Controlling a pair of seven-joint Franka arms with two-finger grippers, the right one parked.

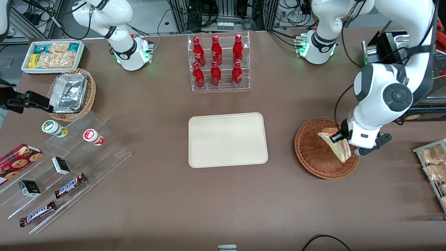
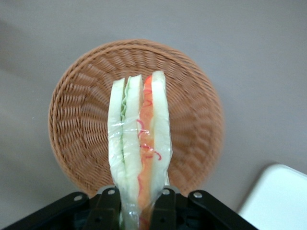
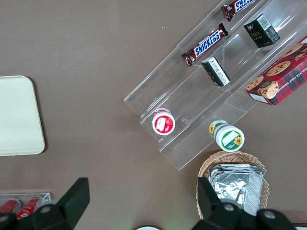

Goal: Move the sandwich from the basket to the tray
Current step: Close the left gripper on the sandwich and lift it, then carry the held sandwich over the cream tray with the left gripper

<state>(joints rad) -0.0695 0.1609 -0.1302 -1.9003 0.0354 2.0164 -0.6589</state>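
gripper: above the basket, at the working arm's end of the tabletop; its two fingers press on either flat side of the sandwich, pinching it
sandwich: held between the fingers, cut edge facing the wrist camera, showing green and red filling between pale bread; clear wrap around it; in the front view it hangs over the basket, tilted, its tip pointing toward the front camera
sandwich to gripper: one end sits between the fingers, the rest sticks out past the fingertips over the middle of the basket
sandwich to basket: whether the tip touches the weave cannot be told
basket: round reddish-brown wicker, on the tabletop just beside the tray, toward the working arm's end; nothing else seen in it
tray: cream, rectangular, flat on the tabletop at its middle, bare; a corner shows in the left wrist view near the basket rim
bottles: six red ones in a clear rack, farther from the front camera than the tray
tabletop: brown; snack displays lie toward the parked arm's end
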